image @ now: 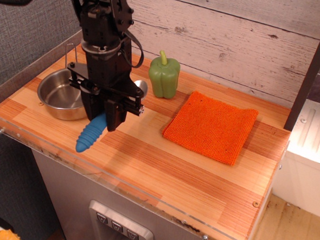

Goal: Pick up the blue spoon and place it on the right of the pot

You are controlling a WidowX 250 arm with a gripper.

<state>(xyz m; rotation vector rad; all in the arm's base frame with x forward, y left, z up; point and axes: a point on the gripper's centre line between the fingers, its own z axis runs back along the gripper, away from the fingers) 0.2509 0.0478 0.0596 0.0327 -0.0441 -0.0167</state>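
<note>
My gripper is shut on the blue spoon. It hangs just in front of the right side of the pot. The spoon is tilted. Its ribbed blue handle points down and left toward the table's front edge. A shiny silver bowl end sticks up behind the gripper on the right. The pot is a shallow steel bowl with a thin wire handle at the back left of the table. My arm hides its right part. I cannot tell if the handle tip touches the wood.
A green pepper stands at the back, right of the gripper. An orange cloth lies flat on the right half of the table. A clear plastic rim runs along the front and left edges. A plank wall stands behind.
</note>
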